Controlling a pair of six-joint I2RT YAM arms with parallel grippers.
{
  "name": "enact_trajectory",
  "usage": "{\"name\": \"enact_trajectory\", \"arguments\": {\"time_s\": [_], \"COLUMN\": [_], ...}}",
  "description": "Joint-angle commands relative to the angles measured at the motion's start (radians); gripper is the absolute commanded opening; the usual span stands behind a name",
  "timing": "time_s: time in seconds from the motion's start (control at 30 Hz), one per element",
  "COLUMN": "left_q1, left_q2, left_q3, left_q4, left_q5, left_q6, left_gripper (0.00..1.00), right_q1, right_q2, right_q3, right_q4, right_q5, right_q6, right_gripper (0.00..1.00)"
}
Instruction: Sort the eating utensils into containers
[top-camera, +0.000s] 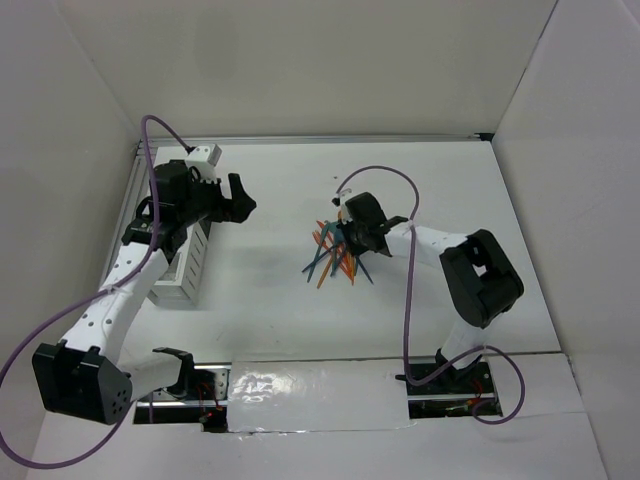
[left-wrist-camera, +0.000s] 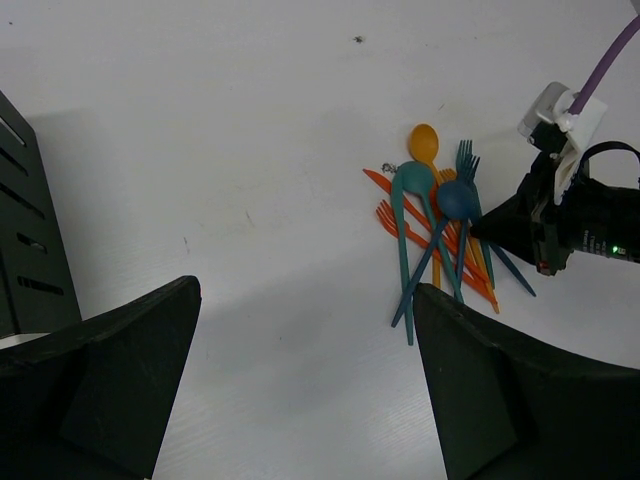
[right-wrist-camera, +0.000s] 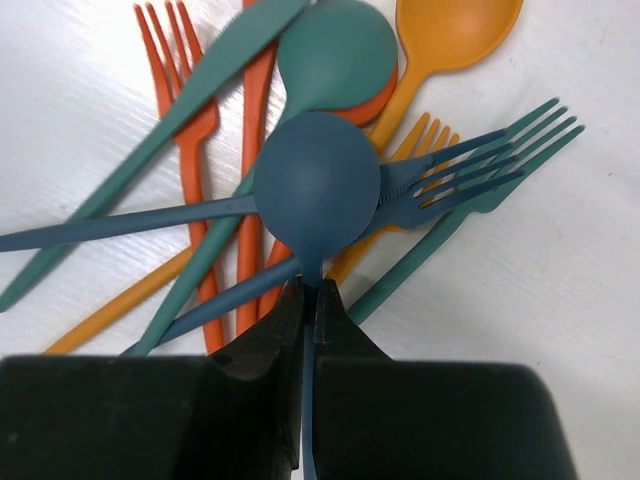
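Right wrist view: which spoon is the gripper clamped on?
The dark blue spoon: its handle sits between the fingers of the shut right gripper. The teal spoon and orange spoon lie beyond, ungripped.

white link shells and black joint housings make up the left arm (top-camera: 105, 305) and right arm (top-camera: 432, 243). a purple cable (top-camera: 408, 300) runs along each. the left gripper (left-wrist-camera: 305, 290) has thick, matte black, wedge-shaped fingers (left-wrist-camera: 110, 380).

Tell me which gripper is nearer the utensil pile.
Right. The right gripper is at the pile, shut on the dark blue spoon by its handle. The left gripper hangs open over by the bins, apart from the pile.
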Motion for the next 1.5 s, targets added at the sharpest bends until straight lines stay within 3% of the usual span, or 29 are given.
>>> {"name": "enact_trajectory", "arguments": {"time_s": [0.0, 0.17, 0.37, 0.43, 0.73, 0.9, 1.0, 1.13, 1.23, 1.47], "left_q1": [-0.001, -0.005, 0.014, 0.028, 0.201, 0.239, 0.25, 0.265, 0.275, 0.281], "left_q2": [-0.032, -0.04, -0.095, -0.116, -0.29, -0.322, -0.328, -0.349, -0.324, -0.25], "left_q3": [0.039, 0.051, 0.068, 0.067, 0.021, -0.018, -0.027, -0.062, -0.076, -0.071], "left_q4": [0.022, 0.01, -0.044, -0.052, -0.035, 0.011, 0.049, 0.129, 0.167, 0.194], "left_q5": [0.008, -0.015, -0.166, -0.211, -0.28, -0.239, -0.101, 0.146, 0.264, 0.373], "left_q6": [0.016, 0.01, -0.066, -0.117, -0.2, -0.163, -0.1, -0.036, -0.016, -0.042], "left_gripper": [1.0, 1.0, 1.0, 1.0, 1.0, 1.0, 1.0, 1.0, 1.0, 1.0], "right_q1": [0.007, 0.01, 0.01, 0.022, 0.067, 0.094, 0.117, 0.125, 0.145, 0.205], "right_q2": [-0.087, -0.291, -0.327, -0.266, 0.214, 0.47, 0.561, 0.532, 0.414, 0.282], "right_q3": [0.07, 0.084, 0.135, 0.206, 0.726, 1.072, 1.188, 1.112, 0.899, 0.727], "right_q4": [-0.033, 0.059, 0.442, 0.561, 0.716, 0.685, 0.635, 0.605, 0.605, 0.555], "right_q5": [-0.032, -0.102, -0.343, -0.366, -0.539, -0.627, -0.722, -0.82, -0.842, -0.765], "right_q6": [0.013, 0.069, 0.059, 0.048, 0.103, 0.157, 0.154, 0.145, 0.085, -0.01], "right_gripper": [0.0, 0.0, 0.0, 0.0, 0.0, 0.0, 0.0, 0.0, 0.0, 0.0]}}
